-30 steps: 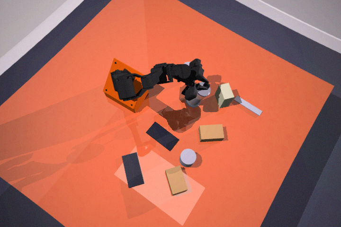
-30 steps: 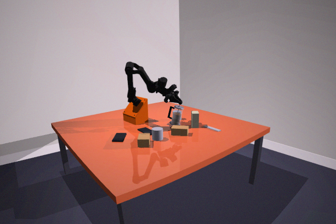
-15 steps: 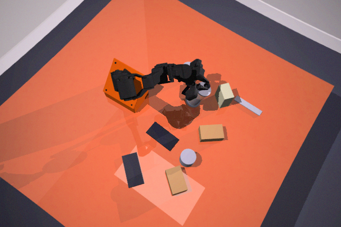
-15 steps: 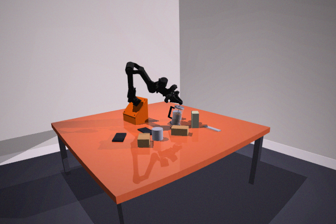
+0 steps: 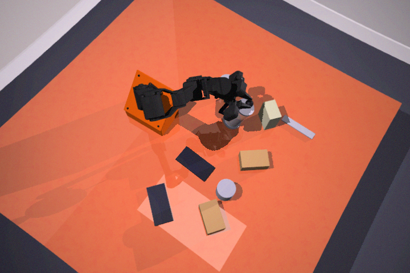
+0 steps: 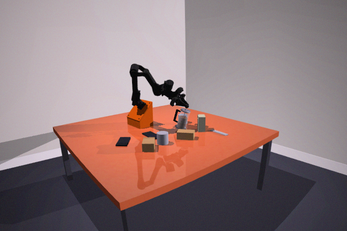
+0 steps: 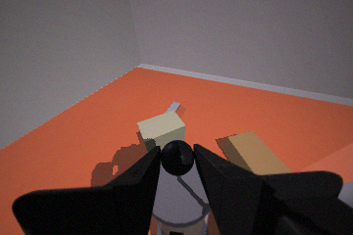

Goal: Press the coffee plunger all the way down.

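The coffee press [image 5: 234, 121] [image 6: 182, 121] has a clear beaker, a grey lid [image 5: 246, 111] [image 7: 171, 198] and a black handle [image 6: 176, 116]. In the exterior view it leans slightly to the right, its lid off to the right of its base. My gripper [image 5: 247, 102] [image 6: 187, 106] is shut on the round black plunger knob [image 7: 177, 158], with one fingertip on each side of it. The knob is a short way above the lid, with a little rod between them. The fingers hide part of the press in the top view, and the base is out of the wrist view.
A pale upright block [image 5: 271, 111] [image 6: 201, 123] [image 7: 162, 128] stands close beyond the press, with a grey bar [image 5: 299, 127] [image 6: 220, 133] behind it. Two tan blocks [image 5: 254, 159] [image 5: 212, 217], a grey cylinder [image 5: 225, 189] and two dark flat slabs [image 5: 195, 163] [image 5: 159, 204] lie elsewhere on the table.
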Robot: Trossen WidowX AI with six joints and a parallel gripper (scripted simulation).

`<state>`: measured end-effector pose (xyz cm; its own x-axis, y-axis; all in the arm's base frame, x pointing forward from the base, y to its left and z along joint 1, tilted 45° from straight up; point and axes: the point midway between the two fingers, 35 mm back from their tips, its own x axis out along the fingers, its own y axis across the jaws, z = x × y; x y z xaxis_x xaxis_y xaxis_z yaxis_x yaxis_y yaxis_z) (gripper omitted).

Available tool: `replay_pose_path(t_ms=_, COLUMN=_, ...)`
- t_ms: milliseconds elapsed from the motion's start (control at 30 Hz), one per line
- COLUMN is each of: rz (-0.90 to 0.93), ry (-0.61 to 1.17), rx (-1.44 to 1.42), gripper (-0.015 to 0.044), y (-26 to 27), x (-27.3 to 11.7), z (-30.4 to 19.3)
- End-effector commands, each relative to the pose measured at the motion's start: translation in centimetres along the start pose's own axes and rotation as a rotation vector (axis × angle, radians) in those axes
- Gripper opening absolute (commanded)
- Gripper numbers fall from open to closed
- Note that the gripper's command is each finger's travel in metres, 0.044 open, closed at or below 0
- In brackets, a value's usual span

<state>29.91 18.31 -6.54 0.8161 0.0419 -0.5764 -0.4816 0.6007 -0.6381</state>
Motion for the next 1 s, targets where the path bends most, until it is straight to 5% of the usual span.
replay_pose_path(t_ms=0, rz=0.0, ry=0.0, rx=0.0, gripper=0.0125, y=0.0, x=0.0, z=0.0)
replay_pose_path(t_ms=167, rz=0.0, ry=0.0, rx=0.0, gripper=0.0125, y=0.0, x=0.0, z=0.0)
replay_pose_path(t_ms=567, rz=0.0, ry=0.0, rx=0.0, gripper=0.044, y=0.0, x=0.0, z=0.0)
replay_pose_path(t_ms=967, rz=0.006, ry=0.018, rx=-0.003, gripper=0.044, y=0.0, x=-4.9, z=3.3)
